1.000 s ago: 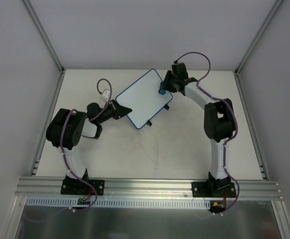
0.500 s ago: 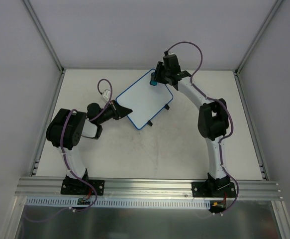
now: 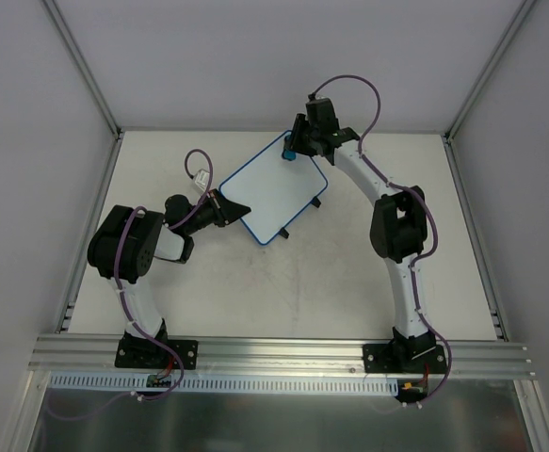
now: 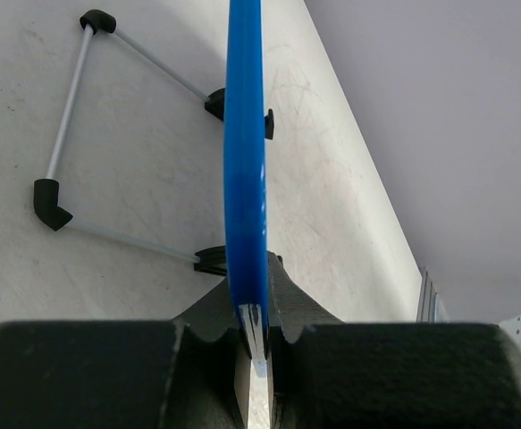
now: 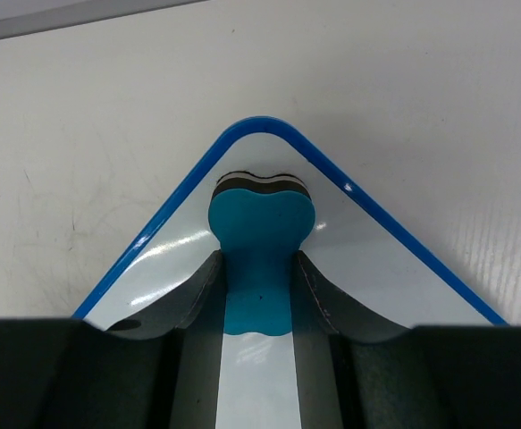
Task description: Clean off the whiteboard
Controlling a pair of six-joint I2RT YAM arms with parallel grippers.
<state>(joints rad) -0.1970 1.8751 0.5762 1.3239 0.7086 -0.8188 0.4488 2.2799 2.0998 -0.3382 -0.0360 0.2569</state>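
The whiteboard (image 3: 272,191), white with a blue rim, lies tilted on the table's far middle; no writing shows on it. My left gripper (image 3: 223,209) is shut on its left edge; in the left wrist view the blue rim (image 4: 244,161) runs edge-on out of my jaws. My right gripper (image 3: 293,149) is shut on a small blue eraser (image 3: 290,155) and presses it on the board's far corner. In the right wrist view the eraser (image 5: 260,241) sits between my fingers, just inside the board's rounded corner (image 5: 260,128).
The board's wire stand with black feet (image 4: 50,201) shows under it in the left wrist view. A black foot (image 3: 317,201) sticks out at the board's right edge. Grey walls and metal posts (image 3: 81,61) enclose the table.
My right gripper has carried the eraser from the board's right edge up and left to its far corner. The left gripper and the board have stayed put.
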